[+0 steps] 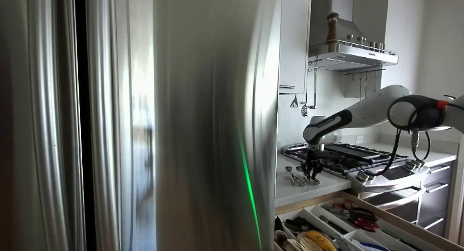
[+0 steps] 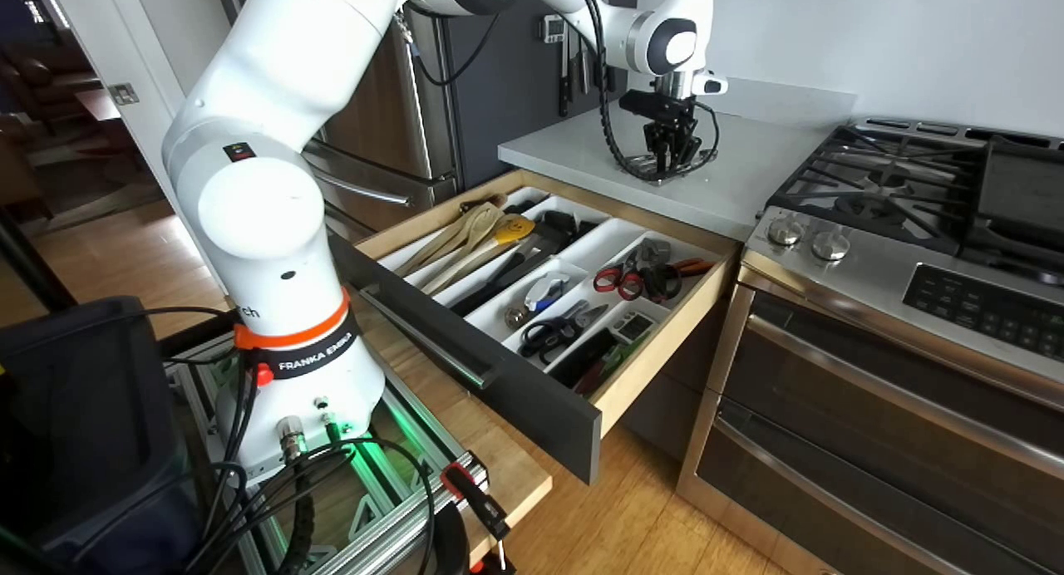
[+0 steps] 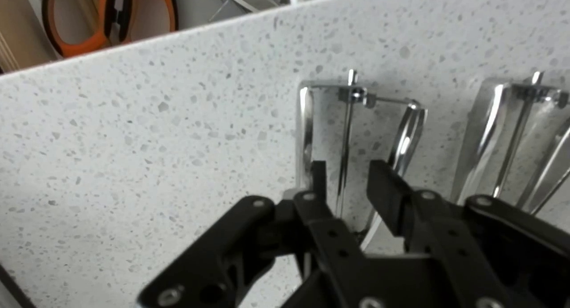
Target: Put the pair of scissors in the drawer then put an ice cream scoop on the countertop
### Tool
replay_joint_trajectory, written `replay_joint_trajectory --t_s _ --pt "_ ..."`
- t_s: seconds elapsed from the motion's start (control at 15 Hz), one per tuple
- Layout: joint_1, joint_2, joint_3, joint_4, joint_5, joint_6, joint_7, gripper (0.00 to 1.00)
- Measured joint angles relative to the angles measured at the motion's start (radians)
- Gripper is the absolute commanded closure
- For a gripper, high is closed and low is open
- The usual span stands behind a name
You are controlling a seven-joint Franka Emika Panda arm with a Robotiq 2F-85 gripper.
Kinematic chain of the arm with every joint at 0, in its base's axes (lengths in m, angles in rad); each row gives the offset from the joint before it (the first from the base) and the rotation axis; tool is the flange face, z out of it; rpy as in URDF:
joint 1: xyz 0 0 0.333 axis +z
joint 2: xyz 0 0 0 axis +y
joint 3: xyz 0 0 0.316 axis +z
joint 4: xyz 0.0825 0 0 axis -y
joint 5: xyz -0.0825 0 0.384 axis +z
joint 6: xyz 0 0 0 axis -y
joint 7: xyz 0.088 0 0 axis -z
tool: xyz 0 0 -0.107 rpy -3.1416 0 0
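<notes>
End effector [image 3: 346, 176]: jaws parted over ice cream scoop [image 3: 345, 152] on bench [image 3: 133, 130], wrist-view centre, contact unclear | second scoop [image 3: 487, 134] just beside, right edge | refrigerator [image 1: 210, 98] blocks an exterior view's left and centre | drawer [image 2: 665, 351] nearly whole mid-frame in an exterior view, several scissors [image 2: 561, 326] inside | ice cream scoop: shiny metal

Scissors [image 2: 568, 327] lie in the drawer [image 2: 665, 361]; two ice cream scoops [image 3: 307, 130] rest on the countertop [image 2: 744, 155] (the hob [image 2: 883, 178] alongside).
</notes>
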Motion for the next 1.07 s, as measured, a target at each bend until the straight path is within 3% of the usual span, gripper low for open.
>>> replay_joint_trajectory --t_s 0.2,0.4,1.07 --pt "0.000 0.000 0.000 0.000 0.000 0.000 -0.001 0.64" --pt "0.001 0.000 0.001 0.000 0.000 0.000 -0.001 0.99" --pt "0.005 -0.006 0.004 0.001 -0.001 0.000 -0.003 0.99"
